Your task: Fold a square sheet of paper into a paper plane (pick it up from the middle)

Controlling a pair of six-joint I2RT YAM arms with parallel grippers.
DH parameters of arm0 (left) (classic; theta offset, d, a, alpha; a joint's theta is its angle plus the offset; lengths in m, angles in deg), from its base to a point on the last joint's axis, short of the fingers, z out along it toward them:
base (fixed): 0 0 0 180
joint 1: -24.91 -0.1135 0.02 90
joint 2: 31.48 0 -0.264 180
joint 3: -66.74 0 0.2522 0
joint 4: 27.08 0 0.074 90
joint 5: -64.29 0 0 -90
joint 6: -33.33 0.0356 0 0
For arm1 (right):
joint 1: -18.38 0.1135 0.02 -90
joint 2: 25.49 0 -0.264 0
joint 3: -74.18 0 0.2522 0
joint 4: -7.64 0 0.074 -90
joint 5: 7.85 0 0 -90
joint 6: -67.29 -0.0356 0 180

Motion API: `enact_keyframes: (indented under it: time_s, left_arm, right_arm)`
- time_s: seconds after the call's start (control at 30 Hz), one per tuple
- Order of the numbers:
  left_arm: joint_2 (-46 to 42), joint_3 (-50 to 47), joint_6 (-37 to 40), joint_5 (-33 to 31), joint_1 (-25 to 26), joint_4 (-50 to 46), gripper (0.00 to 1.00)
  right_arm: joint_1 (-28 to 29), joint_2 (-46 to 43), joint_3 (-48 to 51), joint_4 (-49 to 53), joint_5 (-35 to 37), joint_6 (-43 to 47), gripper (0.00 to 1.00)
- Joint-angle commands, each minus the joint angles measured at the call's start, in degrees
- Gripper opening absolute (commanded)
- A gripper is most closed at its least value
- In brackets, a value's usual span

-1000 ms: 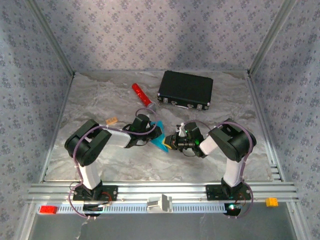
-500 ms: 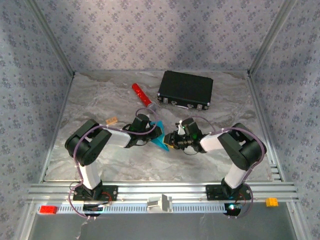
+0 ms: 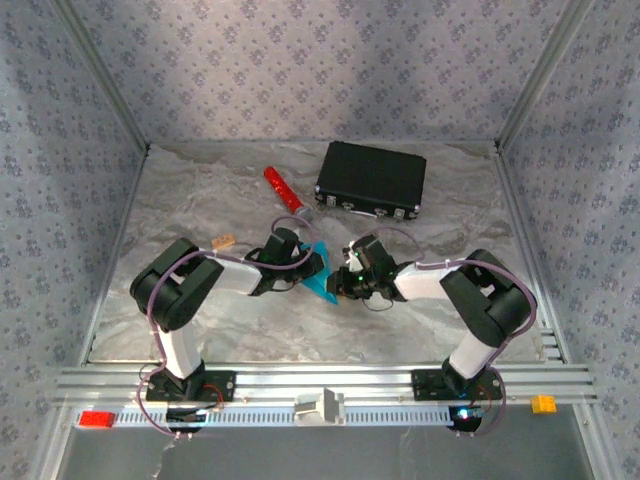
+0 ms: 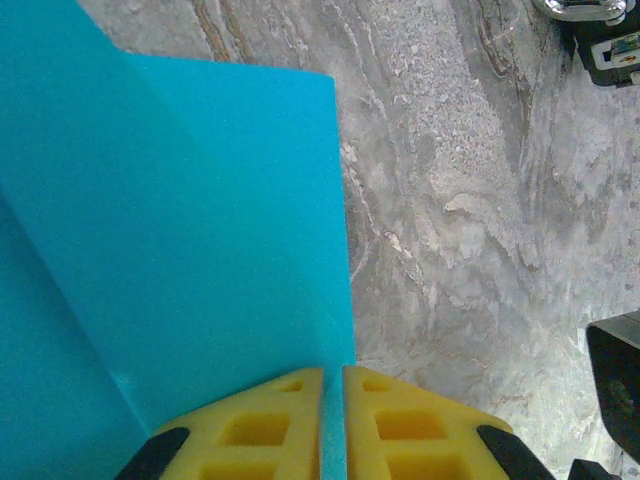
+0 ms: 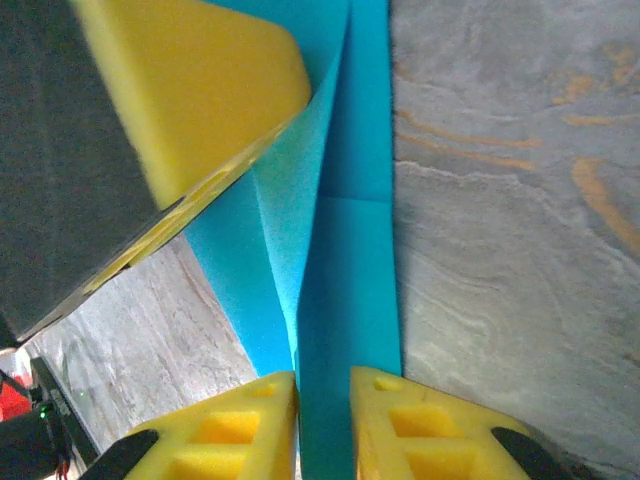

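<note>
The folded blue paper sheet [image 3: 320, 276] sits in front of the black case [image 3: 371, 180], between both arms. The left gripper [image 4: 333, 425] is clamped on the sheet's edge; the right gripper [image 5: 322, 425] is partly open around its folded layers on the opposite side.

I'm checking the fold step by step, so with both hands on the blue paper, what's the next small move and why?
Probably slide the right hand along the crease to press it flat while the left hand holds. Only the left hand looks shut on the blue paper, the right is partly open around it, and in the right wrist view a flap stands up from a centre fold rather than lying flat, so the crease seems unfinished.
</note>
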Motion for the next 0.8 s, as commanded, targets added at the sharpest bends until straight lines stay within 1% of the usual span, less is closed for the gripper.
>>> enact_keyframes:
  time_s: [0.0, 0.1, 0.33, 0.4, 0.47, 0.57, 0.77]
  left_arm:
    - [1.77, -0.44, 0.38, 0.51, -0.11, -0.5, 0.13]
    - [1.82, -0.55, 0.38, 0.54, -0.11, -0.41, 0.13]
    - [1.9, -0.57, 0.38, 0.45, -0.21, -0.32, 0.13]
    - [1.9, -0.56, 0.39, 0.52, -0.19, -0.23, 0.13]
    - [1.9, -0.69, 0.38, 0.5, -0.15, -0.17, 0.13]
    - [1.88, -0.75, 0.27, 0.46, -0.26, -0.06, 0.13]
    - [1.89, -1.0, 0.3, 0.37, -0.38, 0.05, 0.13]
  right_arm:
    - [0.15, -0.23, 1.28, 6.03, 1.99, 0.91, 0.18]
    - [-0.3, -0.22, 2.16, 4.08, 0.71, -0.16, 0.14]
    - [-2.0, 0.29, 5.03, -1.81, -2.44, -3.44, 0.1]
    - [-2.4, 0.24, 5.58, -2.83, -3.03, -4.1, 0.11]
    - [-2.73, -0.02, 5.79, -3.48, -4.03, -4.66, 0.14]
    - [-2.7, -1.36, 5.73, -2.74, -4.21, -4.49, 0.16]
    - [-2.84, -2.39, 6.32, -0.45, -3.75, -3.55, 0.16]
